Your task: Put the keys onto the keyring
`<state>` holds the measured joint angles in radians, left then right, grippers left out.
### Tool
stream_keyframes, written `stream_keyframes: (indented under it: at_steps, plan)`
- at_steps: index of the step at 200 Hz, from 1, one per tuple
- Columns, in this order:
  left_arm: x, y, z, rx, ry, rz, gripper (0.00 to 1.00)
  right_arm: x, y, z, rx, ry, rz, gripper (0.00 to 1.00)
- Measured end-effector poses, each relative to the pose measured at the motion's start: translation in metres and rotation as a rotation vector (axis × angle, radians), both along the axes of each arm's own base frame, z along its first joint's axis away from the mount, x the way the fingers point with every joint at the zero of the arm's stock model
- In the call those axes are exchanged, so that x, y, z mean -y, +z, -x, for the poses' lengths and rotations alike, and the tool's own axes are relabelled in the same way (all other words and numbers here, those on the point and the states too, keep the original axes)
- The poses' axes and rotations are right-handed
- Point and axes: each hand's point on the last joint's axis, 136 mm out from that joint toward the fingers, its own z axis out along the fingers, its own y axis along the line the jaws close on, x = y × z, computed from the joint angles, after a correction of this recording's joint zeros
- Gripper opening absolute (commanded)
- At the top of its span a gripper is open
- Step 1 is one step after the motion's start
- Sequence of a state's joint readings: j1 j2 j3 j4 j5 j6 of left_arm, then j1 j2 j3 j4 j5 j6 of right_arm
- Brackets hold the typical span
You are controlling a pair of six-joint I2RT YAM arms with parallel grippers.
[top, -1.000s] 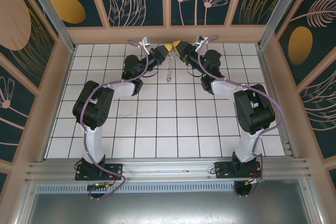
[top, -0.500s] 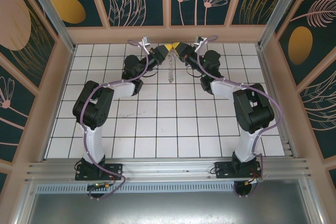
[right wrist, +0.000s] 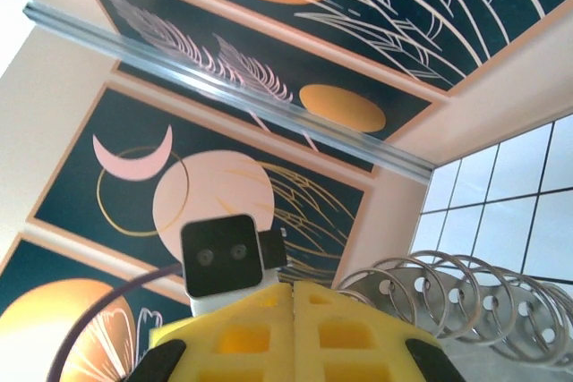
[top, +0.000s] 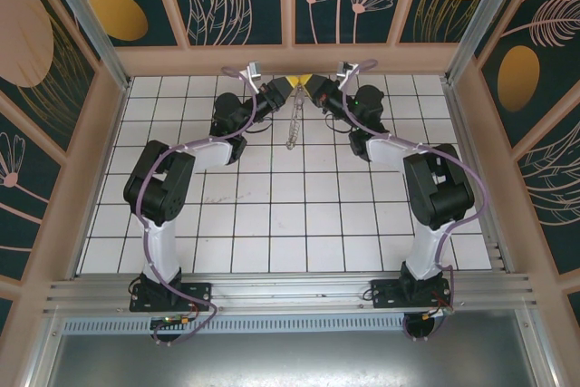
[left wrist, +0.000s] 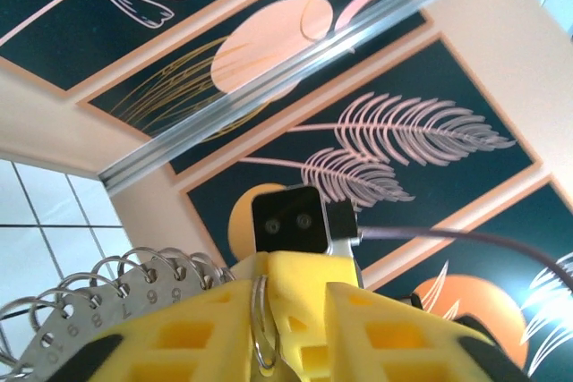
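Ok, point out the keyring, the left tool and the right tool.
keyring (top: 293,124): top view, middle of the hanging strand.
left tool (left wrist: 288,306): left wrist view, the gap between its yellow fingertips.
right tool (right wrist: 294,303): right wrist view, the seam where its yellow fingertips meet.

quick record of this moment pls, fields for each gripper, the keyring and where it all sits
left gripper: fingers apart, one ring of the keyring standing in the gap
right gripper: shut, fingers pressed together; anything pinched is hidden
keyring: strip of metal rings trailing from where the two grippers meet
place: far centre of the tiled table, near the back wall
arms: both stretched forward, tips nearly touching
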<state>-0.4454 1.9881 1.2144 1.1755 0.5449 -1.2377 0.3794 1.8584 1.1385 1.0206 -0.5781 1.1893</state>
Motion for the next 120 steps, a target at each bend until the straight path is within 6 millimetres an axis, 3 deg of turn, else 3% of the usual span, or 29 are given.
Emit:
stream_keyframes:
  at_steps: [61, 120]
  plan:
    - [-0.018, 0.024, -0.01, 0.082, 0.007, -0.074, 0.35, 0.014, 0.003, -0.015, 0.057, 0.092, 0.079, 0.0]
    - [-0.006, 0.039, -0.011, 0.134, -0.068, -0.162, 0.35, 0.02, -0.007, -0.023, 0.066, 0.198, 0.136, 0.0]
